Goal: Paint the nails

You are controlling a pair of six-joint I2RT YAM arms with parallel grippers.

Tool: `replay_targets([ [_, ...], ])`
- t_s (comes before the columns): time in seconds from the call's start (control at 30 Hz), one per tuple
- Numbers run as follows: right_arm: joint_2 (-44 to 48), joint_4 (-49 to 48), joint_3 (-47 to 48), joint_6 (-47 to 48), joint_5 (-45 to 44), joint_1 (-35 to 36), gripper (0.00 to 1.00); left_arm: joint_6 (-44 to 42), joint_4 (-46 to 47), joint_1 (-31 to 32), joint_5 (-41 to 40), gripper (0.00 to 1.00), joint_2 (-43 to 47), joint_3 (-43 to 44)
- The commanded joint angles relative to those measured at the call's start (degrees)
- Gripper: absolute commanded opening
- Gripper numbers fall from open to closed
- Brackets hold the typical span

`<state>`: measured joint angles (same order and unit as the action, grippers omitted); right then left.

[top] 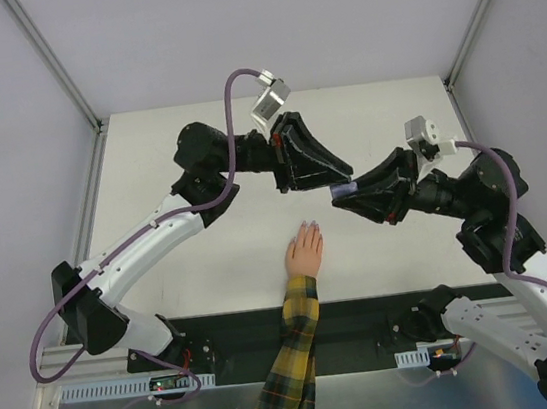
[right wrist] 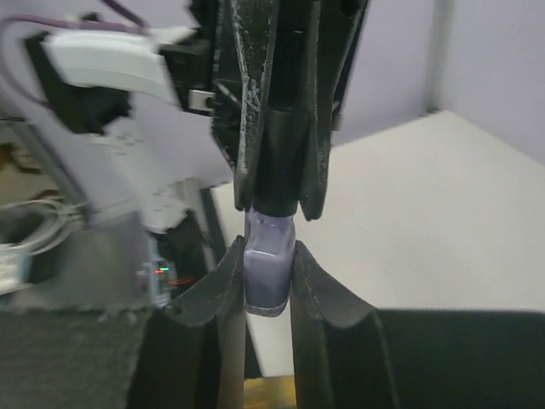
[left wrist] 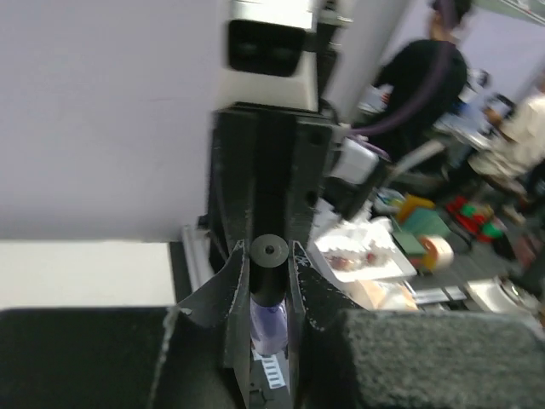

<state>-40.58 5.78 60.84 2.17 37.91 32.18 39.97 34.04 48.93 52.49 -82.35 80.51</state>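
Observation:
A pale hand (top: pixel 305 251) in a yellow-and-dark plaid sleeve (top: pixel 295 333) lies flat on the white table, fingers pointing away. Its nails (top: pixel 309 226) are small but can be made out. Above and right of the fingertips, both grippers meet on a small purple bottle (top: pixel 343 187). My right gripper (right wrist: pixel 266 247) is shut on the bottle's purple body (right wrist: pixel 266 268). My left gripper (left wrist: pixel 269 247) is shut on its black cap (left wrist: pixel 269 273), coming from the opposite side. The cap (right wrist: pixel 278 162) sits on the bottle's neck. From above, the left gripper (top: pixel 336 178) and right gripper (top: pixel 347 195) nearly touch.
Grey walls and metal posts (top: pixel 53 62) enclose the white table (top: pixel 198 164) at the back and sides. A black strip (top: pixel 369 313) with the arm bases runs along the near edge. The plaid sleeve crosses it at the middle.

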Motion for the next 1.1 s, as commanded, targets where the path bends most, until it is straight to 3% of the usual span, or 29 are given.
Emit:
replay_targets([
  [0.0,-1.78,-25.81,3.15,-13.41,18.16,0.51,0.00,18.71,22.53,1.17,25.99,0.00,-3.43,-1.23],
  [0.07,-2.57,-26.53,3.32,-13.60,18.51,0.60,0.00,20.93,27.04,0.82,26.61,0.00,-4.05,-1.32],
  [0.2,-3.28,-21.71,4.46,-8.97,17.99,0.51,0.00,18.58,21.79,-1.98,25.65,0.00,-3.96,0.70],
  [0.23,-3.54,-16.21,5.77,-6.51,17.20,0.60,0.00,17.70,20.03,-3.12,24.60,0.19,-3.70,1.05],
  [0.3,-4.33,-10.21,7.36,0.68,15.97,0.51,0.00,13.42,13.62,-6.98,20.38,0.36,-1.77,0.88],
  [0.33,-4.68,-5.91,7.97,2.73,14.40,0.51,0.00,10.86,10.90,-8.05,19.24,0.55,-0.81,0.27],
  [0.47,-6.62,2.30,11.31,9.94,9.38,0.60,0.00,-9.69,-14.22,-10.25,8.18,0.83,6.47,1.92],
  [0.5,-7.23,3.09,11.93,10.82,8.68,0.51,0.00,-15.13,-20.79,-10.25,3.11,0.86,7.37,2.80],
  [0.6,-8.99,5.03,12.90,14.08,4.47,0.60,0.00,-18.43,-25.16,-10.43,-7.43,0.91,10.01,2.73],
  [0.73,-10.13,4.51,12.73,15.84,-6.93,1.12,0.01,-13.09,-27.09,-10.34,-21.86,0.88,10.63,2.72],
  [0.87,-10.92,3.19,12.29,15.49,-16.45,2.35,0.00,-10.61,-27.10,-8.07,-25.58,0.84,8.61,4.83],
  [1.07,-10.66,2.04,11.23,16.11,-22.88,4.38,0.00,-20.62,-27.71,-0.07,-38.58,0.77,6.33,8.25],
])
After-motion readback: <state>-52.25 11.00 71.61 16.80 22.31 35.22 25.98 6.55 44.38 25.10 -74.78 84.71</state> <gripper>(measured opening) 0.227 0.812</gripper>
